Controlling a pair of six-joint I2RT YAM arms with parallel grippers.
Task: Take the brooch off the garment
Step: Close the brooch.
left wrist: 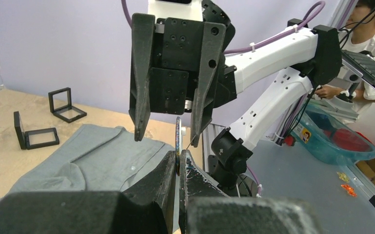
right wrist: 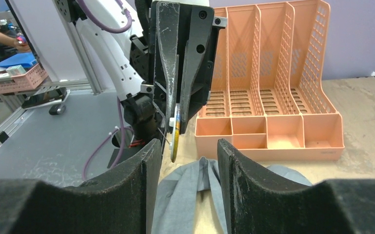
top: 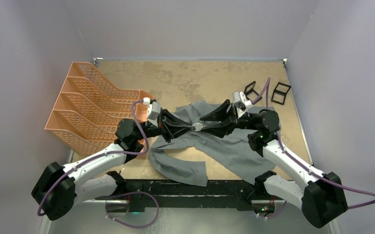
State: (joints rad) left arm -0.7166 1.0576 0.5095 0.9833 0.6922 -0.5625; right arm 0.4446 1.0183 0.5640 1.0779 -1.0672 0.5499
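The brooch (left wrist: 178, 139) is a thin round disc seen edge-on, with its pin wire sticking out to one side. My left gripper (left wrist: 178, 157) is shut on its lower rim and holds it above the table. The same brooch (right wrist: 174, 141) hangs just beyond my right gripper (right wrist: 189, 146), which is open with only air between its fingers. From above, the two grippers meet tip to tip at the brooch (top: 197, 126). The garment (top: 224, 146), a grey button-up shirt, lies crumpled on the table below them. No cloth shows on the brooch.
An orange slotted file organizer (top: 92, 107) stands at the left. Two small black frames (top: 251, 90) (top: 280, 92) stand at the back right. White walls close the table's sides and back. A blue tub (left wrist: 336, 139) sits off the table.
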